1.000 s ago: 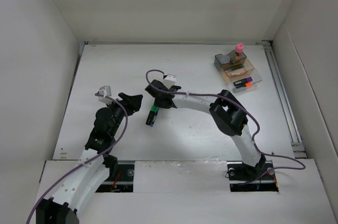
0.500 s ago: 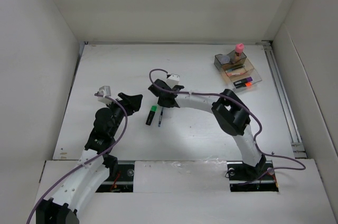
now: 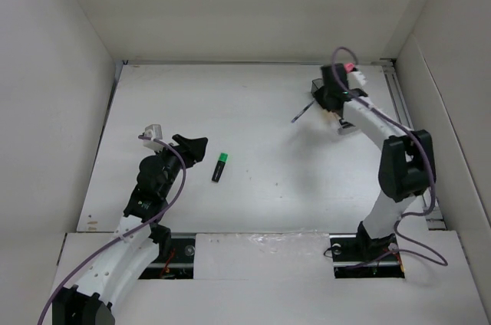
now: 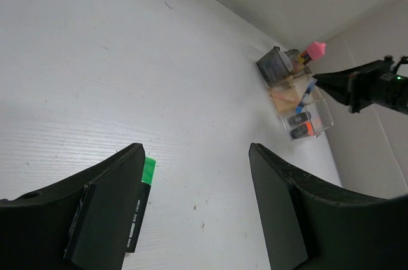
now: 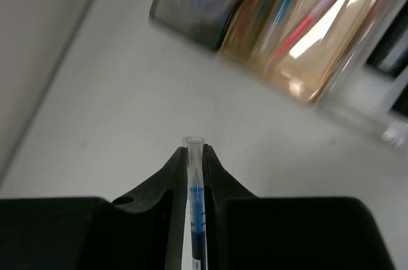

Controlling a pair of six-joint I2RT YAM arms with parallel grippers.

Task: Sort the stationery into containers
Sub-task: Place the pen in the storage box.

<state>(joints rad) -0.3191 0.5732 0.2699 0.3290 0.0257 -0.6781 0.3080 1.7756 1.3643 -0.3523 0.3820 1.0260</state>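
- Your right gripper (image 5: 194, 154) is now up at the clear desk organizer (image 4: 284, 95) in the far right corner of the bench (image 3: 253, 103). Half a second ago it sat mid-bench beside the green-and-black highlighter (image 3: 220, 166).
- Its jaws are clamped on the thin blue pen (image 3: 301, 113). Earlier that pen lay on the bench next to the highlighter. Now it's airborne, sticking out of the jaws just beside the organizer, and not in any slot yet.
- What this means: the pick is done and the carry is nearly done. I judge the drop-in to be the step in hand.
- The right wrist view blurs the organizer, so you can't tell which compartment you're lined up with.
- The highlighter hasn't shifted since half a second ago. It lies flat on the bench, near your left gripper (image 4: 197, 209) but apart from it.
- The left jaws are apart and empty, in the same pose as in both earlier top views.
- The pink-capped glue stick (image 4: 313, 49) stands upright in the organizer, as before.
- As far as I can see, only the highlighter is still loose on the bench.
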